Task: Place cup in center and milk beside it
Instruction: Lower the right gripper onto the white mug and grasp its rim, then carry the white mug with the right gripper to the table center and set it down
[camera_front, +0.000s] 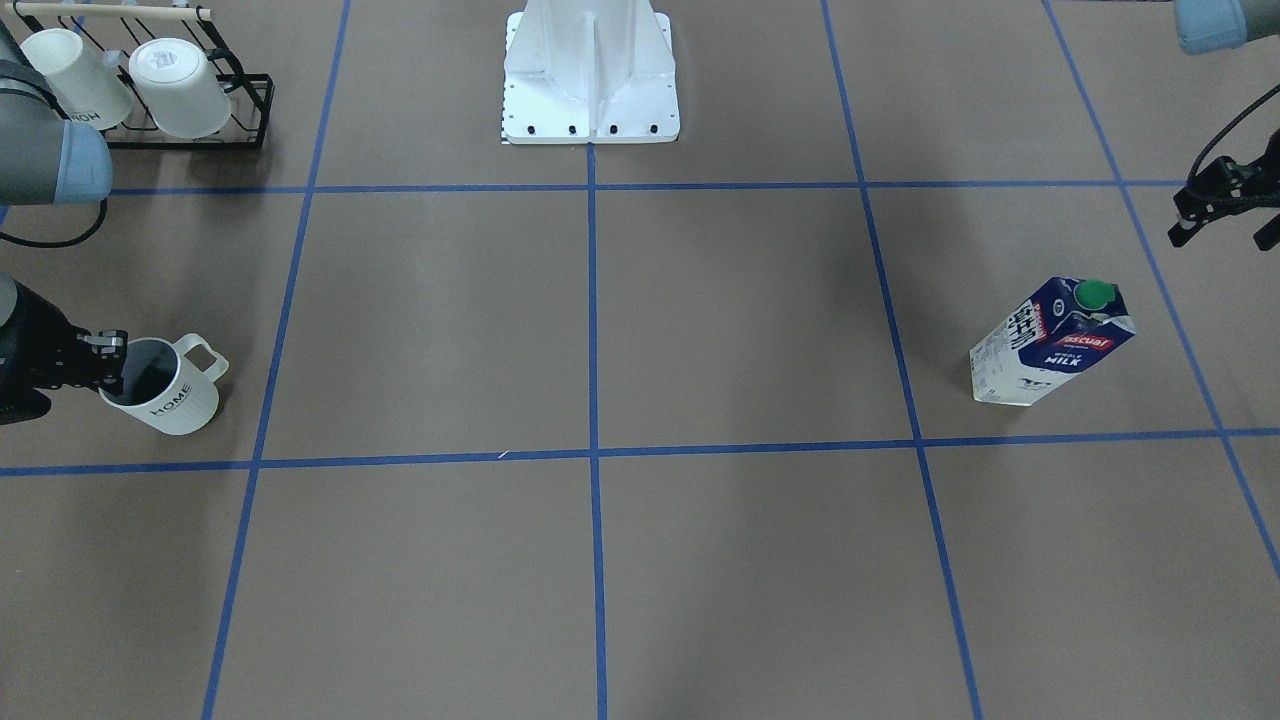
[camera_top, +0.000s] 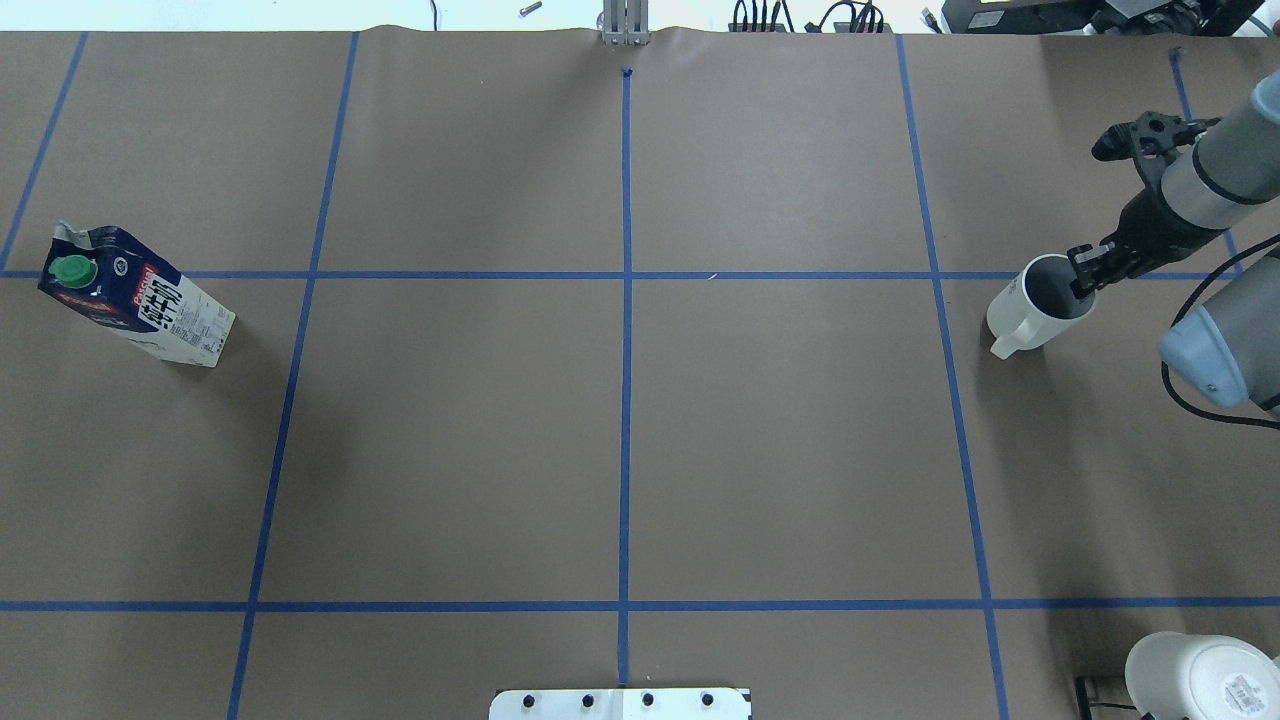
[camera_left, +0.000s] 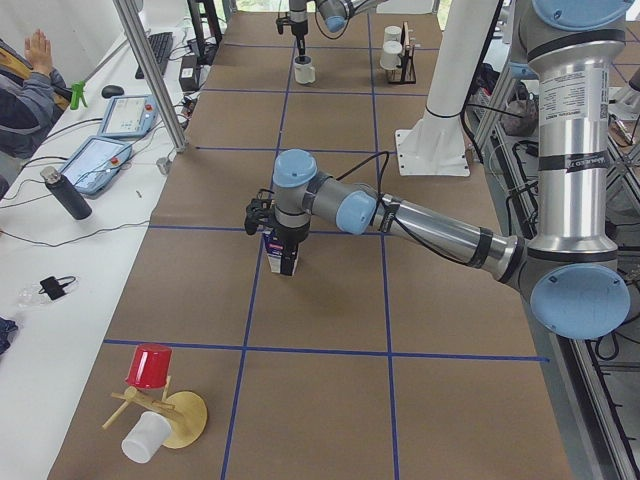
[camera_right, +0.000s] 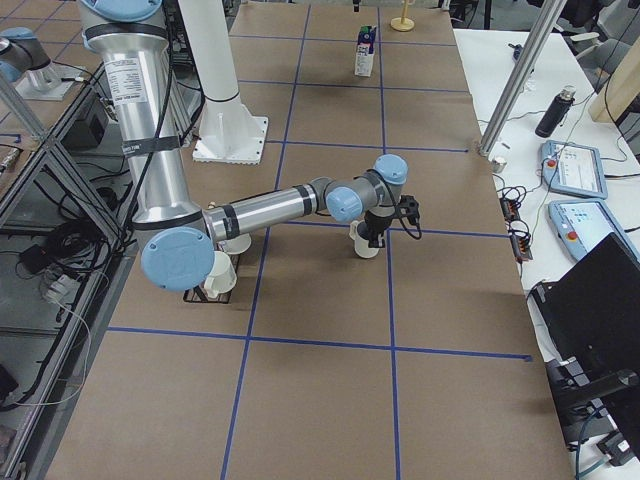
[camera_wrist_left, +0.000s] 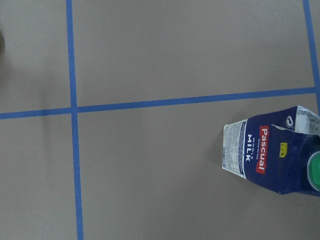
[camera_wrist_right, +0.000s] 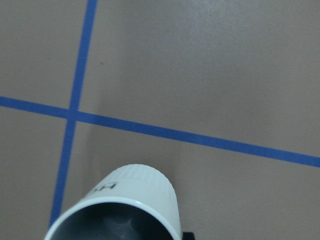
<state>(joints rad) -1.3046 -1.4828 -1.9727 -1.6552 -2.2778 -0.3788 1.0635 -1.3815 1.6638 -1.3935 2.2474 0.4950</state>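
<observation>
One cup (camera_front: 172, 392), one milk carton (camera_front: 1050, 345), two tilted mugs (camera_front: 78, 80) (camera_front: 182, 90), one wire rack (camera_front: 252, 112), two robot arms (camera_left: 430, 228) (camera_right: 265, 208)

Front-facing and overhead views look steeply down from opposite sides (sharing cup (camera_front: 178, 398), milk (camera_front: 1052, 343)).

right gripper (camera_front: 108, 362) pinching cup (camera_front: 175, 390) rim | milk (camera_front: 1050, 345) upright (well apart)

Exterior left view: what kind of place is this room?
Probably a robotics lab: a large robot arm works over a table gridded with blue tape, and control tablets lie on a side bench.
</observation>
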